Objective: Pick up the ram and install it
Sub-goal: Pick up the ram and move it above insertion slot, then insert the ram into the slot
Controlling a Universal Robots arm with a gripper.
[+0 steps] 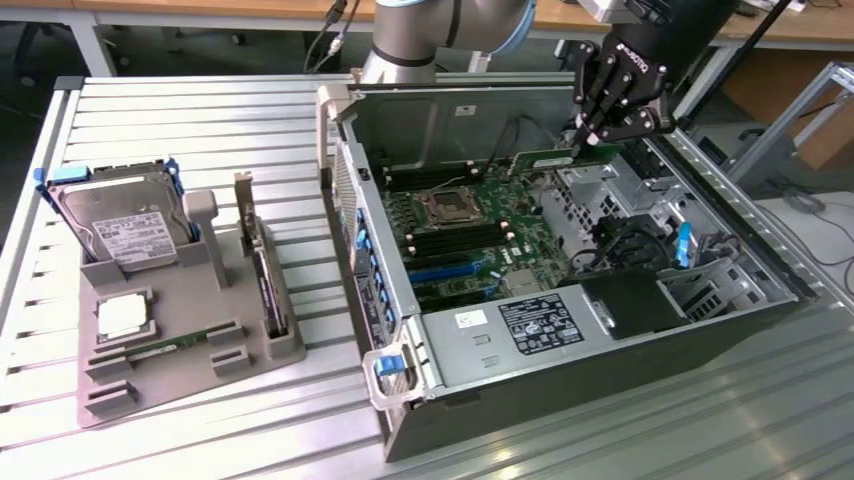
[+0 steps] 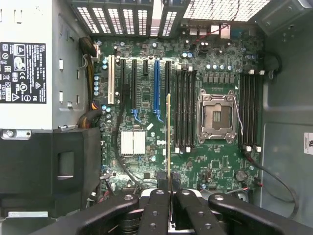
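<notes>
Over open case point(image 1: 441, 125), slim green ram point(image 2: 168, 139) edge-on.

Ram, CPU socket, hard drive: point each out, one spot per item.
ram point(image 2: 168, 139), wrist view, on the middle of its thin edge.
CPU socket point(image 2: 216, 117), wrist view, on the centre of the metal-framed socket.
hard drive point(image 1: 134, 238), exterior view, on the white label on its face.
</notes>
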